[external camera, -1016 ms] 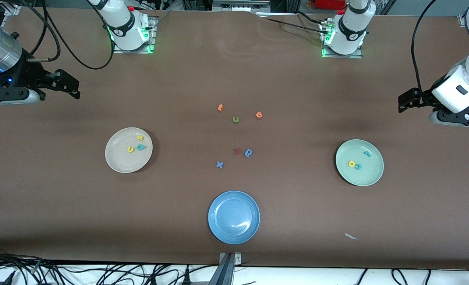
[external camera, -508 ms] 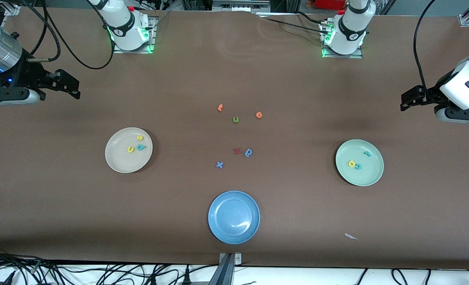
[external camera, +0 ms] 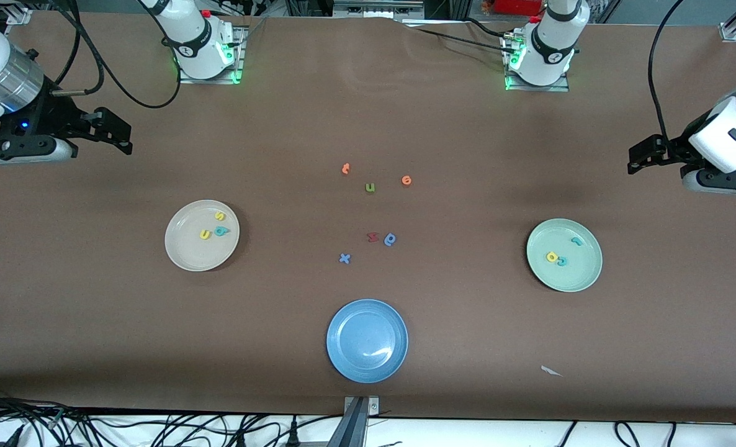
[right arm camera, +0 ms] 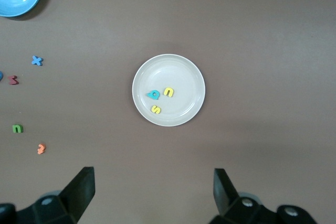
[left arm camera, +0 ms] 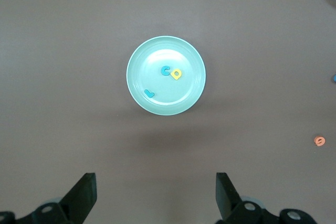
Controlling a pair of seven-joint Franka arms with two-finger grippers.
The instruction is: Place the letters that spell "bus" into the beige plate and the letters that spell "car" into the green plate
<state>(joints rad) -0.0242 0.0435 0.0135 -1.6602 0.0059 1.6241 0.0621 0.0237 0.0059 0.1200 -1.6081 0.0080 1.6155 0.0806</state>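
Observation:
The beige plate (external camera: pixel 188 249) lies toward the right arm's end of the table and holds a yellow s (external camera: pixel 219 216), a yellow u (external camera: pixel 205 234) and a teal b (external camera: pixel 221 231). The green plate (external camera: pixel 578 277) lies toward the left arm's end and holds a teal r (external camera: pixel 576 241), a yellow a (external camera: pixel 552 256) and a teal c (external camera: pixel 561 261). My right gripper (external camera: pixel 120 134) hangs open and empty high over bare table beside the beige plate (right arm camera: pixel 185 109). My left gripper (external camera: pixel 638 156) hangs open and empty above the table beside the green plate (left arm camera: pixel 181 98).
Loose letters lie mid-table: an orange t (external camera: pixel 345 169), an olive u (external camera: pixel 370 187), an orange e (external camera: pixel 406 180), a dark red letter (external camera: pixel 372 236), a blue round letter (external camera: pixel 390 239) and a blue x (external camera: pixel 344 258). A blue plate (external camera: pixel 343 360) sits nearest the camera. A white scrap (external camera: pixel 551 371) lies near the front edge.
The left arm has barely moved. The right arm has shifted slightly. Plates and letters have not moved.

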